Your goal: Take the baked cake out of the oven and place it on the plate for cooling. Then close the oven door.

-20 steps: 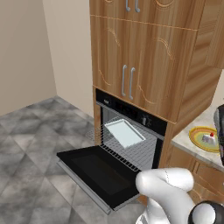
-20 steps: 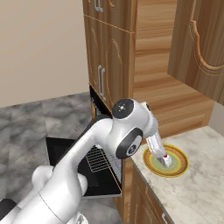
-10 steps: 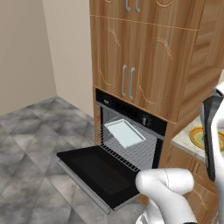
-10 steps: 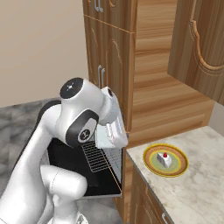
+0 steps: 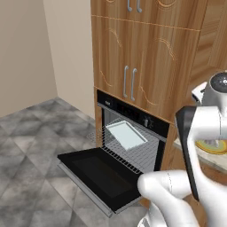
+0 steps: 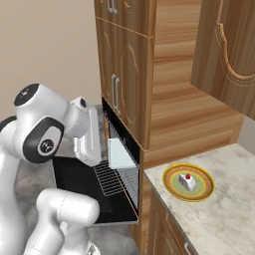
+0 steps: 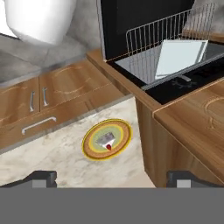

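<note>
The gripper (image 7: 109,179) hangs high above the counter with its two dark fingertips (image 7: 41,177) set wide apart at the bottom of the hand view — open, and nothing between them. Straight ahead of the tips, well below, sits the plate (image 7: 107,139), round, with a yellow-orange rim and a pale green centre, on the pale marble counter (image 7: 52,162). The baked cake (image 7: 105,140) rests on the middle of that plate: a tiny white piece lying within the green centre, a small red topping at one end, much smaller than the plate around it. In the right base view the cake (image 6: 188,181) stands upright on the plate (image 6: 189,182), red dot on top.

Out beyond the plate, a wooden cabinet edge (image 7: 183,127) rises between the counter and the oven (image 7: 162,57). The oven is open — its wire rack (image 7: 148,48) juts forward and a pale square tray (image 7: 179,57) lies on it. The oven door (image 5: 99,177) hangs dropped down flat, dark glass facing up, over the grey tiled floor (image 5: 31,146). To the other side of the hand, wooden drawers with silver handles (image 7: 38,124) line the counter front.
</note>
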Controlling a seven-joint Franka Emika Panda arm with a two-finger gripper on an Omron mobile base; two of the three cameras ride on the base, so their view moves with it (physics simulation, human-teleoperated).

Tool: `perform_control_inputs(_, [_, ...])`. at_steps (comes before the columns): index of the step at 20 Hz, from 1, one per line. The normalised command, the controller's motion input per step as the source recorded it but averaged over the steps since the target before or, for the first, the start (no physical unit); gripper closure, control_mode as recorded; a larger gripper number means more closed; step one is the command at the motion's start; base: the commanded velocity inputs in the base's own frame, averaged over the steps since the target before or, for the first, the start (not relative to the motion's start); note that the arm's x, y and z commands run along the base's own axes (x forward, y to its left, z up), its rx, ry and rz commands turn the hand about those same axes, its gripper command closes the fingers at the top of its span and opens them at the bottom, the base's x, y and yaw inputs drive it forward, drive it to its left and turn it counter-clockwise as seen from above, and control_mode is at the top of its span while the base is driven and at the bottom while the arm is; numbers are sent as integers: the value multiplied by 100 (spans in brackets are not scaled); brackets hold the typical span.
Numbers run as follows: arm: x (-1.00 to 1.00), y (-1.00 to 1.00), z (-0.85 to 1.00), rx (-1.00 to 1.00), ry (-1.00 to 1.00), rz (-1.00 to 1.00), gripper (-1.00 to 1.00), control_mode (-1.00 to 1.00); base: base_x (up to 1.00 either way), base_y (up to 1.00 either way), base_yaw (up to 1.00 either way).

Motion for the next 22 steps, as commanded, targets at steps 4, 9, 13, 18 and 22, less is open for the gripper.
perform_control_inputs(4, [4,68,-4,8,0,-21,-100,-100,0,0,0])
perform_control_inputs(9, [26,63,-20,10,0,-30,-100,-100,0,0,0])
perform_control_inputs(13, [31,43,-22,14,0,-33,-100,-100,0,0,0])
perform_control_inputs(18, [27,38,-31,16,-1,-32,-100,-100,0,0,0])
perform_control_inputs(22, [8,32,-44,20,-6,-27,-100,-100,0,0,0])
